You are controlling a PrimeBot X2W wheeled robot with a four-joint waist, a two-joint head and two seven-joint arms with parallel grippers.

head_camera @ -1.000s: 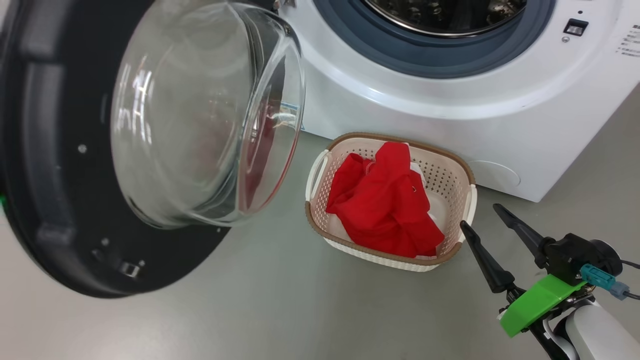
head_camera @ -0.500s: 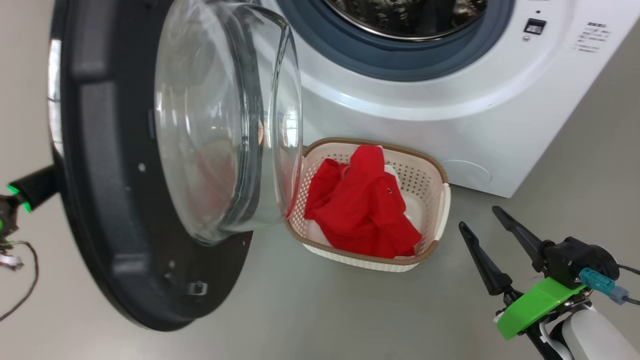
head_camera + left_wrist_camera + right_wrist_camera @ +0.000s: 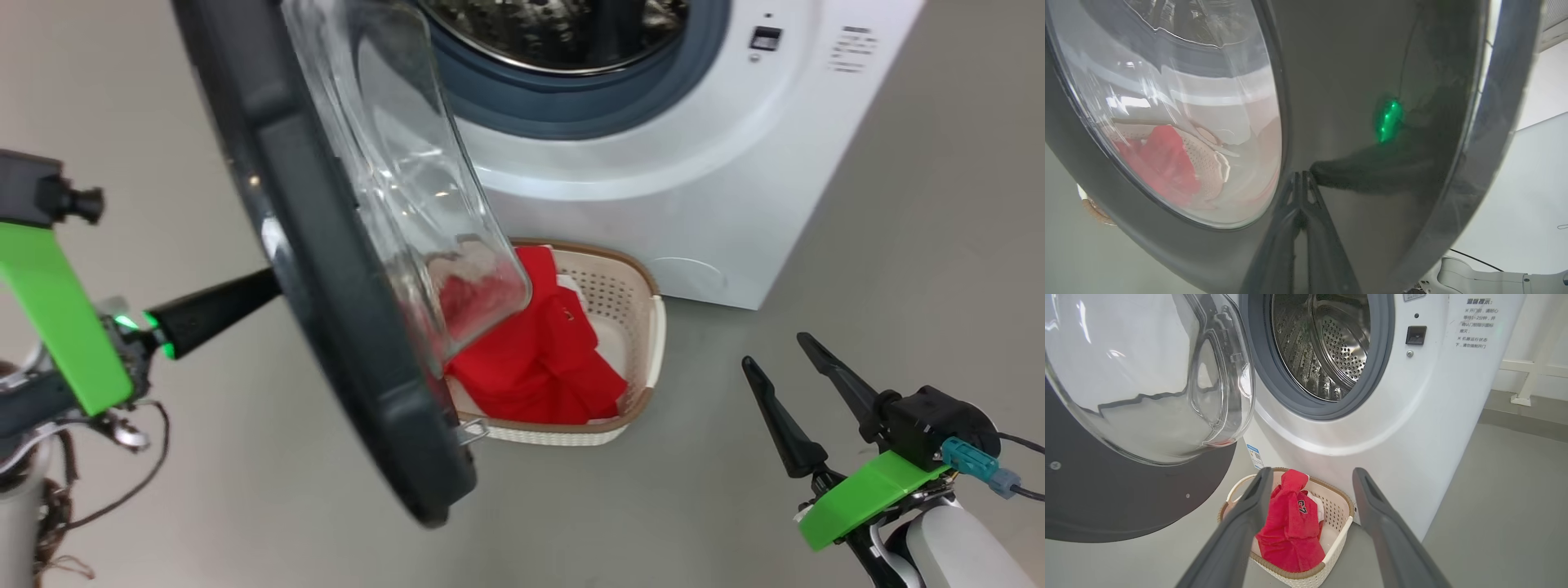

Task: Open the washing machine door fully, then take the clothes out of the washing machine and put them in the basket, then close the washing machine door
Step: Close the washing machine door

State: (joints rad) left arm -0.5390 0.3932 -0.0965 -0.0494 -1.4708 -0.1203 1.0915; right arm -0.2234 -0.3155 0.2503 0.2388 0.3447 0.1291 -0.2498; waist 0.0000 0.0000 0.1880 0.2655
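Grey floor, smooth and even, pale wall behind.

Left arm comes in low from the left side, with a green bracket at the wrist. Left tool: fingers pressed together with nothing between them, tips set against the glossy outer face of the washing machine door, on the black rim just beside the glass.

Right arm sits low at the right, clear of everything. Right tool: fingers spread wide and empty, aimed toward the basket but well apart from it.

Door stands part-way open, near edge-on from the head. Its clear bowl window bulges toward the washing machine. The machine is white, with a grey gasket and a steel perforated drum.

Basket sits on the floor just in front of the machine's lower front. From the head view its left part is hidden behind the door. Clothes are bright red and bunched, heaped inside the basket, with a white patch beside them.
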